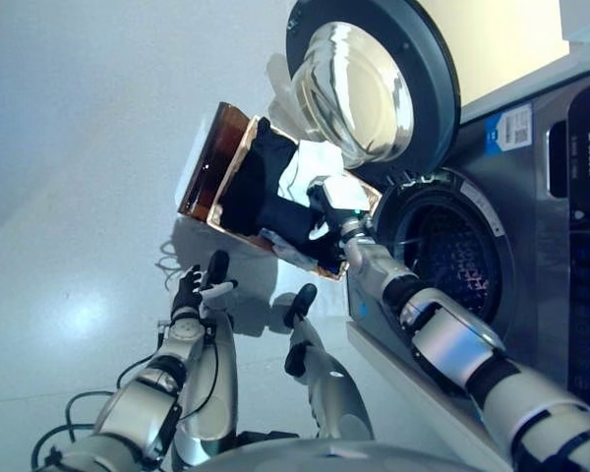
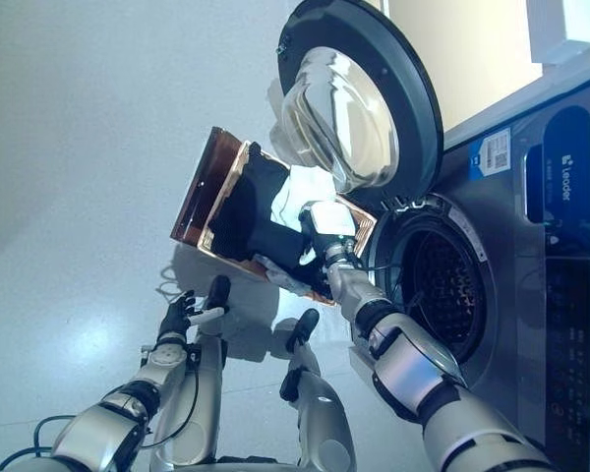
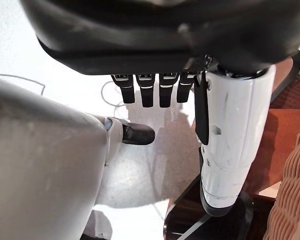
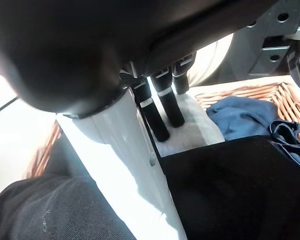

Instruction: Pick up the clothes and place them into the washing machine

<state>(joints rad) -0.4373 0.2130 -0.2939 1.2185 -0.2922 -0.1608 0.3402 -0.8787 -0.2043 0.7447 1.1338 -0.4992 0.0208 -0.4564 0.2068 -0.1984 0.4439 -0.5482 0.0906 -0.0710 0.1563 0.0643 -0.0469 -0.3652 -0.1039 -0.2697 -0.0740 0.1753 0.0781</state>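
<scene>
Right hand (image 1: 332,204) hovers over the basket (image 1: 205,160), fingers straight and apart, holding nothing; clothes (image 4: 250,185) lie in the basket beside the open washer (image 1: 452,265). Left hand (image 1: 199,287) idles low, fingers relaxed. Pick step: next it must drop and close on cloth.

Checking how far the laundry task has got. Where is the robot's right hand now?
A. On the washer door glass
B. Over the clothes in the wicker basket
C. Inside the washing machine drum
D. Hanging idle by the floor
B: the right hand hovers with straight fingers over the dark clothes in the wicker basket, outside the open washing machine.
</scene>
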